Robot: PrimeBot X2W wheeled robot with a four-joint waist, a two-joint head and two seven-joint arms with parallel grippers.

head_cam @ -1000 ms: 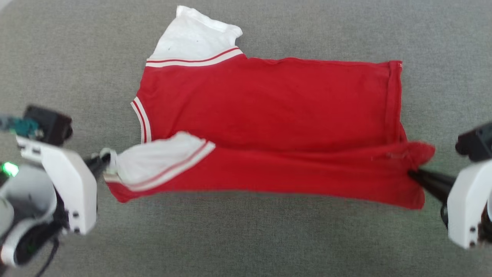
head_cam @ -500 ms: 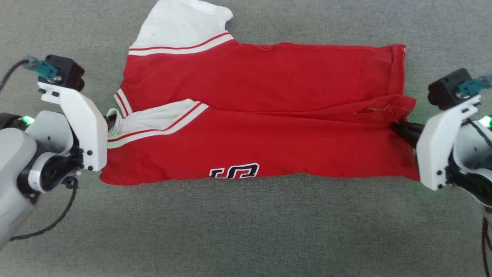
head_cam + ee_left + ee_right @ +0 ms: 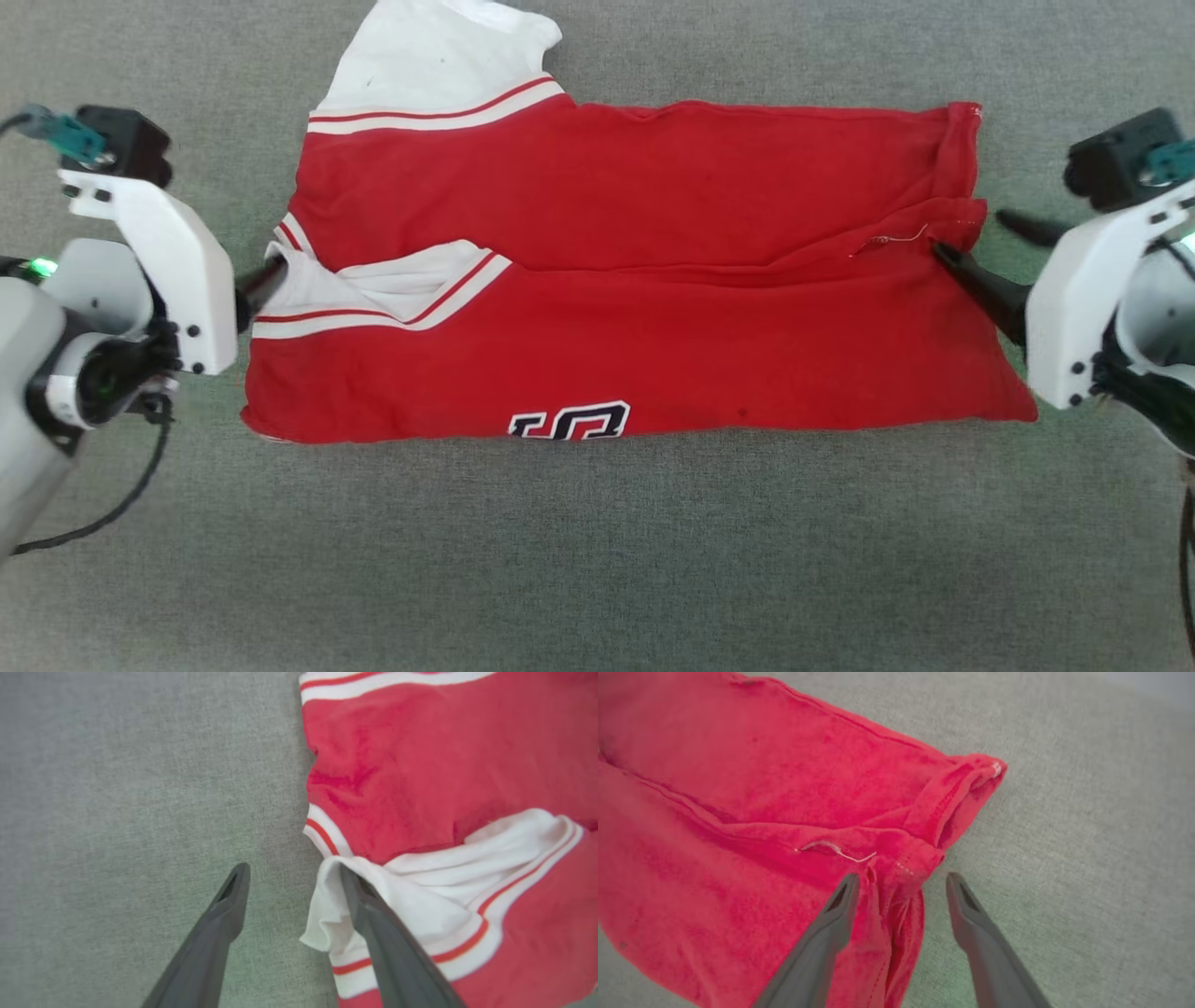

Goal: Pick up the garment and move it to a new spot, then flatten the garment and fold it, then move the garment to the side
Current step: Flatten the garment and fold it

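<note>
Garment (image 3: 653,233), red with white sleeves, folded lengthwise on our grey desk (image 3: 597,560), near-edge print (image 3: 569,422) half hidden, far sleeve (image 3: 439,56) cropped, left gripper (image 3: 293,870) and right gripper (image 3: 902,877) at its ends, jaws spread

Two arms, one at either side, each with a white wrist housing: left gripper (image 3: 293,870), dark fingers pointing inward and spread wide; right gripper (image 3: 971,233), dark fingers pointing inward, likewise spread.
</note>
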